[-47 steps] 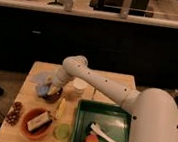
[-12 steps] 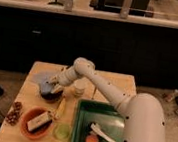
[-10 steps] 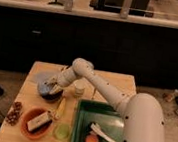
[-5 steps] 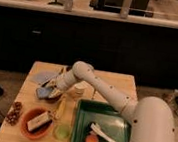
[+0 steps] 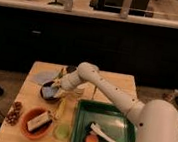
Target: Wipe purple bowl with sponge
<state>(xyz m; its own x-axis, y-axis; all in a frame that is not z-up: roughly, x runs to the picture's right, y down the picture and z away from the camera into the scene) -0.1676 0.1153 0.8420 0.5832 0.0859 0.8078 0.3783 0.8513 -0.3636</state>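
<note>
Camera view: the end effector (image 5: 58,87) is low over the purple bowl (image 5: 49,91) at the left part of the wooden worktop (image 5: 116,82).
The white arm reaches from the lower right across the worktop to the bowl. The end effector is together. A small blue and yellowish piece, probably the sponge (image 5: 57,84), shows at its tip, just at the rim of the bowl. The bowl is beside a flat pale bluish plate (image 5: 43,76). In front of it stands an orange-red bowl (image 5: 35,123) holding a pale block with a dark edge (image 5: 39,122). To the right is a green tray (image 5: 104,129) with a white utensil (image 5: 106,138) and an orange round thing (image 5: 90,141) inside.
</note>
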